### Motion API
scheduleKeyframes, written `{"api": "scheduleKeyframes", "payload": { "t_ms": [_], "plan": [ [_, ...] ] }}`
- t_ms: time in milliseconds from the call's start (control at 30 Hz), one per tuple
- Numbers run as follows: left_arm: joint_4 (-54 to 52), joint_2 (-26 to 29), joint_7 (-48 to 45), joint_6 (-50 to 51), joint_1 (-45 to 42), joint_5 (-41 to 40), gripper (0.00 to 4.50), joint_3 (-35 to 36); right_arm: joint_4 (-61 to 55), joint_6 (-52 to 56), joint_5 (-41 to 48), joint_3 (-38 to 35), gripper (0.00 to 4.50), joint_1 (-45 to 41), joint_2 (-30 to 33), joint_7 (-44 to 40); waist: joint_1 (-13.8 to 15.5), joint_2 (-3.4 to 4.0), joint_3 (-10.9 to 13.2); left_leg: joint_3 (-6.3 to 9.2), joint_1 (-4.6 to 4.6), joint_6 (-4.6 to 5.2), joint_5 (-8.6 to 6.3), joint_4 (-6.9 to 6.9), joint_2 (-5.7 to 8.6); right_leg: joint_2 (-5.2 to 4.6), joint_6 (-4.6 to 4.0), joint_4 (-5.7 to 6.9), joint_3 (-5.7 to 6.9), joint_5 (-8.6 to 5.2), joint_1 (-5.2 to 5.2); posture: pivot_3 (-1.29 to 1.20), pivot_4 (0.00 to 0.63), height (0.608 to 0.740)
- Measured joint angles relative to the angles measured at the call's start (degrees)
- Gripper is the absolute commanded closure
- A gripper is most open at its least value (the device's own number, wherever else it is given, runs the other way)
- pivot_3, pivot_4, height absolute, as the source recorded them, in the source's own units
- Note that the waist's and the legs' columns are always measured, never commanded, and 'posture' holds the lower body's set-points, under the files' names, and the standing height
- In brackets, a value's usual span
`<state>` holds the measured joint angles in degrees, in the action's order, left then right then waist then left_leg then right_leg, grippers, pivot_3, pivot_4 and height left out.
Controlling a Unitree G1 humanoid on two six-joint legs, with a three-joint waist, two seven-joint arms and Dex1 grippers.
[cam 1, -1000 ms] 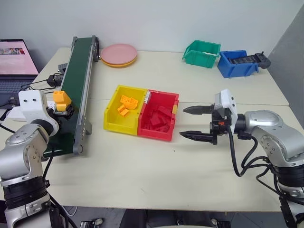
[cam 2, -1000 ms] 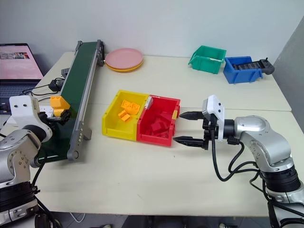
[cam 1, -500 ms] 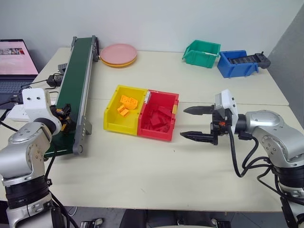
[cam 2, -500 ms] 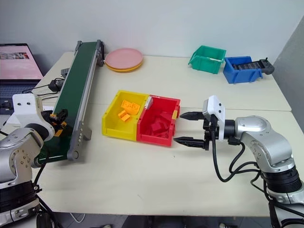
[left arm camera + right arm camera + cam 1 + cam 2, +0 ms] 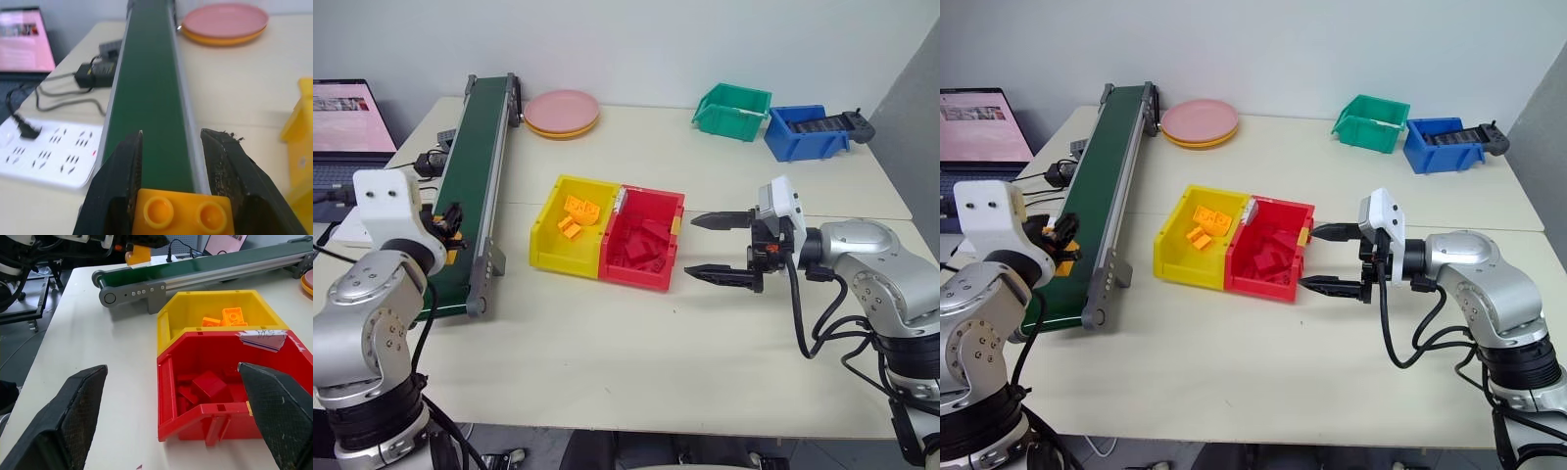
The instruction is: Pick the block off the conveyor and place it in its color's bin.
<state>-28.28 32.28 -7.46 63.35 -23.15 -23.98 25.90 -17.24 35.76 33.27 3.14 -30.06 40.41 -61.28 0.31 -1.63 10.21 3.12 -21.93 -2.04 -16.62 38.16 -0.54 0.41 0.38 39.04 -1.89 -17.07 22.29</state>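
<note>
Bare table point(image 5: 607, 333) lies between conveyor point(image 5: 475, 166) and yellow bin point(image 5: 546, 240).

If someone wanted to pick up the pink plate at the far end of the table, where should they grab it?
Probably by its rim, coming from the table side. The pink plate lies flat on an orange plate, so only the thin edge sticks out to pinch. The conveyor runs close on one side, so the open side facing the yellow bin looks easier to reach.

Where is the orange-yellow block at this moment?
The block sits clamped in the left pincer, just above the conveyor belt's near end, left of the yellow bin.
</note>
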Motion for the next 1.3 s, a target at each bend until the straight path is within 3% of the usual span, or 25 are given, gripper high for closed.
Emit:
{"api": "scheduleKeyframes", "payload": {
  "t_ms": [167, 333, 600, 667, 1100, 1300],
  "plan": [
    [6.29, -2.47, -5.13, -2.47, -11.50, -2.47, 2.95, -10.38, -4.87, 2.30, 2.08, -2.13, 0.00, 3.54, 4.44, -0.63, 0.81, 0.00, 0.00, 0.00, 0.02, -0.02, 0.01, 0.06, 0.07, -0.03, 0.06, -0.01, -0.03, 0.04, -0.07, 0.00, 0.150, 0.740],
    [16.80, -3.50, -9.76, -9.10, -14.07, 0.25, 2.95, -19.52, -9.69, 4.91, 4.11, -4.51, 0.00, 6.54, 6.39, 1.54, -0.63, 0.01, 0.01, -0.13, 0.03, -0.06, 0.04, 0.02, -0.03, 0.05, 0.06, 0.01, -0.15, 0.03, 0.04, 0.00, 0.150, 0.740],
    [25.58, -4.57, -13.50, -18.24, -17.20, 5.16, 2.95, -25.27, -13.88, 6.72, 5.84, -6.34, 0.00, 9.30, 6.47, 5.25, -0.41, 0.01, 0.01, -0.15, 0.01, -0.03, 0.03, 0.08, 0.02, 0.04, 0.07, 0.02, -0.20, 0.04, 0.02, 0.00, 0.150, 0.740],
    [26.74, -4.53, -14.15, -19.58, -17.20, 6.37, 2.25, -26.07, -14.32, 7.19, 6.25, -6.69, 0.00, 9.37, 6.59, 6.12, -0.44, 0.01, 0.01, -0.14, 0.01, -0.03, 0.02, 0.09, 0.01, 0.04, 0.07, 0.02, -0.19, 0.04, 0.02, 0.00, 0.150, 0.740],
    [28.56, -4.72, -14.35, -22.42, -17.18, 8.95, 0.03, -25.14, -14.70, 7.41, 6.34, -7.62, 0.00, 10.09, 7.24, 6.71, -0.40, 0.01, 0.01, -0.13, 0.00, 0.00, 0.01, 0.11, 0.01, 0.04, 0.08, 0.04, -0.17, 0.04, 0.02, 0.00, 0.150, 0.740],
    [26.15, -4.66, -14.66, -22.21, -15.78, 8.71, 0.03, -24.02, -13.91, 7.25, 6.29, -7.62, 0.00, 9.76, 7.67, 6.46, -0.40, 0.01, 0.01, -0.12, 0.01, 0.00, 0.01, 0.13, 0.01, 0.04, 0.08, 0.05, -0.17, 0.04, 0.02, 0.00, 0.150, 0.740]
  ]
}}
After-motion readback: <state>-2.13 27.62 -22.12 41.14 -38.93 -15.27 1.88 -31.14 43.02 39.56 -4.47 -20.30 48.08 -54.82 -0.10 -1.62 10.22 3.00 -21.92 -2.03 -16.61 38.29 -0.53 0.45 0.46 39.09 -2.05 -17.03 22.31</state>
